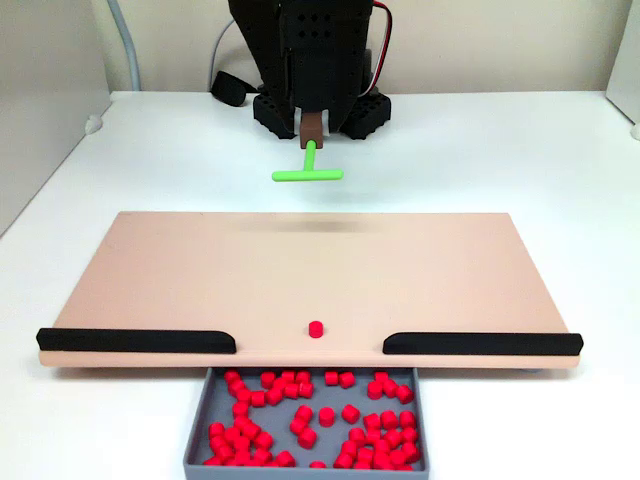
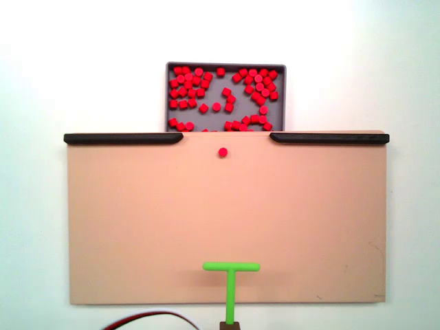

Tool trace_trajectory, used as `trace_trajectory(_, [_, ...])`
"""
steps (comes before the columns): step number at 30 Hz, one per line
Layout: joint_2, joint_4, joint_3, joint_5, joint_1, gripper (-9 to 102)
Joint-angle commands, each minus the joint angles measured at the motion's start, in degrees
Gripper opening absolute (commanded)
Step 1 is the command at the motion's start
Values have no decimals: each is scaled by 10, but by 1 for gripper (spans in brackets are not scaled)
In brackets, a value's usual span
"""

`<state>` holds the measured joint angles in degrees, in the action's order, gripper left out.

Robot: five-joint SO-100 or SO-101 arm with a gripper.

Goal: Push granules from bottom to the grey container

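Fixed views show us the arm (image 1: 318,50) behind a tan board (image 1: 300,270), holding a green T-tool (image 1: 308,172) by its stem; the jaws are nearly shut. One red granule (image 1: 315,328) lies on the board in the gap between two black strips (image 1: 135,341). The other granules (image 2: 206,86) fill the grey container (image 2: 225,66) beyond that gap.

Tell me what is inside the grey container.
The grey container holds many red granules, scattered over its floor with bare patches between. In both fixed views the tan board covers one edge of the tray, so anything there is hidden.
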<state>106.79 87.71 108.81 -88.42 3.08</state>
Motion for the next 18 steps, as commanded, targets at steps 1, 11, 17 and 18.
trace_trajectory(1, [1, 3, -12, 6, -4, 0])
trace_trajectory(11, [1, 3, -12, 6, -5, 0])
trace_trajectory(17, [1, 3, -12, 7, -8, 0])
trace_trajectory(18, [1, 3, -12, 8, -10, 0])
